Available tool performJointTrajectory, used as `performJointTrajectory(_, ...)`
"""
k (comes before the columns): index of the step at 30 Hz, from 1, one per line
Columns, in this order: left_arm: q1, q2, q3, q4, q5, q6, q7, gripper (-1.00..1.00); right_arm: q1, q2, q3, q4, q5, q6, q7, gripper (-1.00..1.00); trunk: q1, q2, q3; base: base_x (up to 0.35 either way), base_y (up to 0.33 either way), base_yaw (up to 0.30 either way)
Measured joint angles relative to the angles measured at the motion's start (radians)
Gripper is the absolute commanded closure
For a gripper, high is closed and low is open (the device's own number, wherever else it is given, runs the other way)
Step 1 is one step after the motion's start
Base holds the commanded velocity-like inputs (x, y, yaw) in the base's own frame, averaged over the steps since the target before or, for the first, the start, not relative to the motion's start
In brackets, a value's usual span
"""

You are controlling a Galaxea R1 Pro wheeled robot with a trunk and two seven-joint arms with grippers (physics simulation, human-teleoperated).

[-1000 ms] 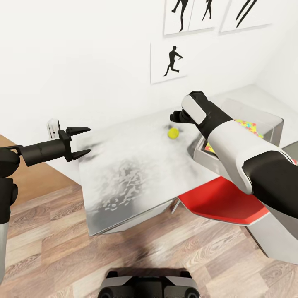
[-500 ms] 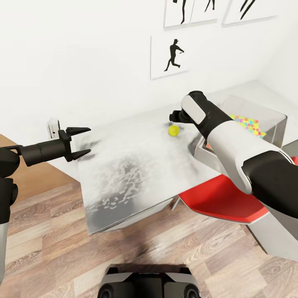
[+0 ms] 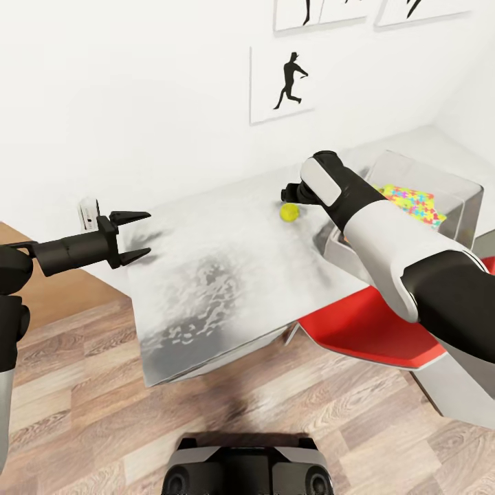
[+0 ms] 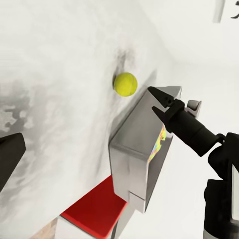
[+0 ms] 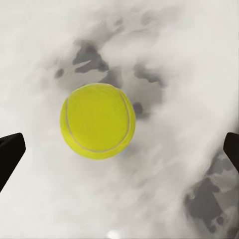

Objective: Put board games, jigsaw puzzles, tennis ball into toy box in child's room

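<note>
A: Table (image 3: 206, 275)?
B: Pale grey-white mottled top; long axis runs from 7 o'clock up toward 2 o'clock in the head view, along the white wall.

A: Toy box (image 3: 450, 189)?
B: Light grey, thin-walled, at the table's 2 o'clock end, above a red chair (image 3: 364, 330). A jigsaw puzzle (image 3: 412, 204) lies flat inside, its many-coloured face up.

A: Arms?
B: Right arm reaches over the box's near corner. Right gripper (image 3: 292, 194) hangs just above the ball, jaws spread wide, holding nothing; in the right wrist view its dark fingertips (image 5: 10, 157) stand well clear on either side of the ball. Left gripper (image 3: 137, 237) hovers at the table's 9 o'clock edge, jaws apart, empty.

A: Tennis ball (image 3: 289, 212)?
B: Yellow-green, resting on the tabletop just beside the box, at its 9 o'clock. Round, so no long axis; seam curves show in the wrist view (image 5: 98, 121).

A: Change from earlier?
B: The whole head view has shifted slightly, so the camera moved. Ball and box keep their places on the table; the left gripper is unchanged.
</note>
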Motion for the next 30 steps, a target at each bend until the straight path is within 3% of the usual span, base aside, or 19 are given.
performJointTrajectory(11, 0.000, 0.000, 0.000, 0.000, 0.000, 0.000, 0.000, -1.00, 0.000, 0.003, 0.001, -0.003, 0.000, -0.001, 0.000, -1.00, 0.000, 0.000, -0.015, 0.000, 0.000, 0.000)
performJointTrajectory(30, 0.000, -0.001, 0.000, 0.000, 0.000, 0.000, 0.000, -1.00, -0.007, 0.004, -0.002, -0.022, 0.000, -0.002, 0.002, -1.00, 0.000, 0.000, -0.018, 0.000, 0.000, 0.000)
